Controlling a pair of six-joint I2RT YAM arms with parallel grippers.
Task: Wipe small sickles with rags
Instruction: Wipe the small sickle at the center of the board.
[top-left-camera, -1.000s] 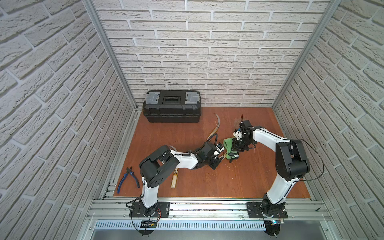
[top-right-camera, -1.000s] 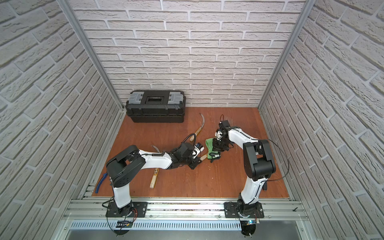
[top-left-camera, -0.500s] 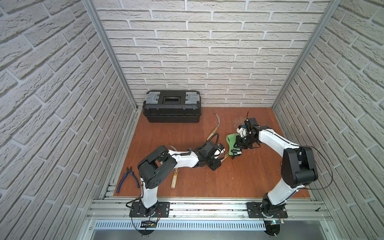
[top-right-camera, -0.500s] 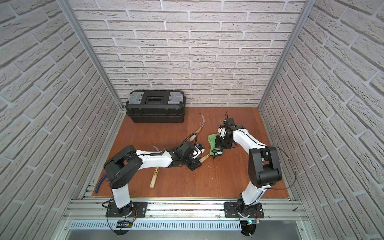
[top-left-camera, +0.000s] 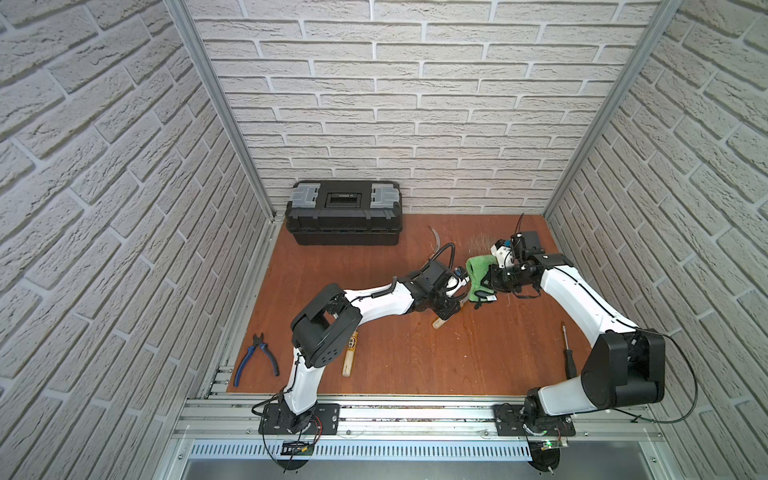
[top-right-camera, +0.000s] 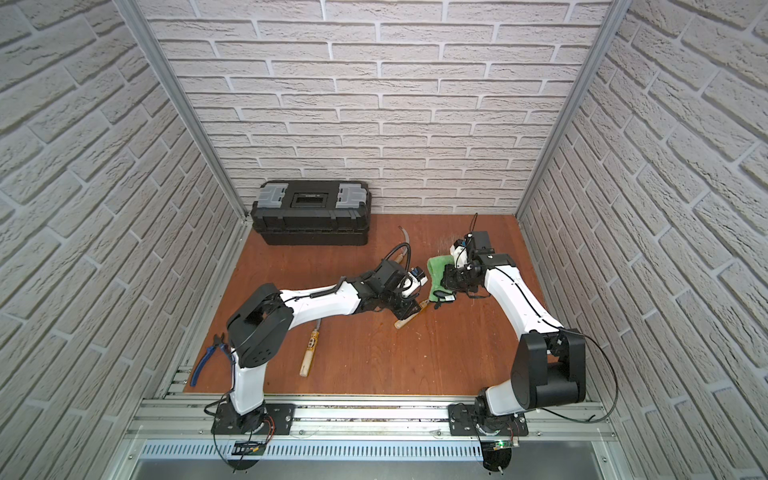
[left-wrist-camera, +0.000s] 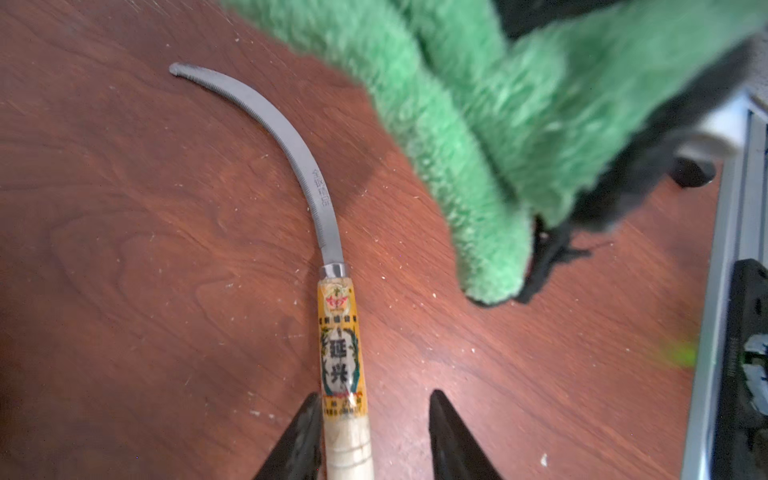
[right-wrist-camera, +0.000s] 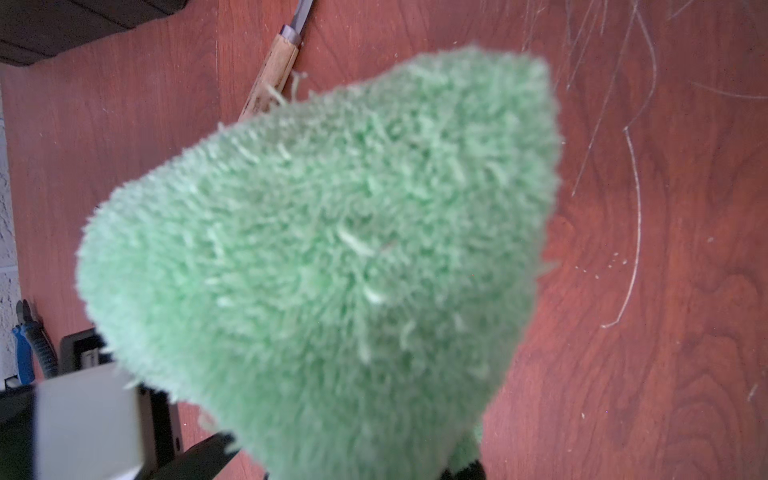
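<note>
My parted left hand (left-wrist-camera: 374, 395) is above the stiff sickle (left-wrist-camera: 338, 353) at its wooden handle, likely the safest hold. My right hand (top-left-camera: 490, 281) is clamping the soft rag (top-left-camera: 478, 272), at the sickle's 3 o'clock in a top view.

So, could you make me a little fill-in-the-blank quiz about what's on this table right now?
1. The right gripper is shut on a fluffy ____ rag.
2. The left gripper has its jaws open, above the wooden ____ of a sickle lying flat on the table.
3. The pliers lying on the table have ____ handles.

Missing words: green; handle; blue.
</note>
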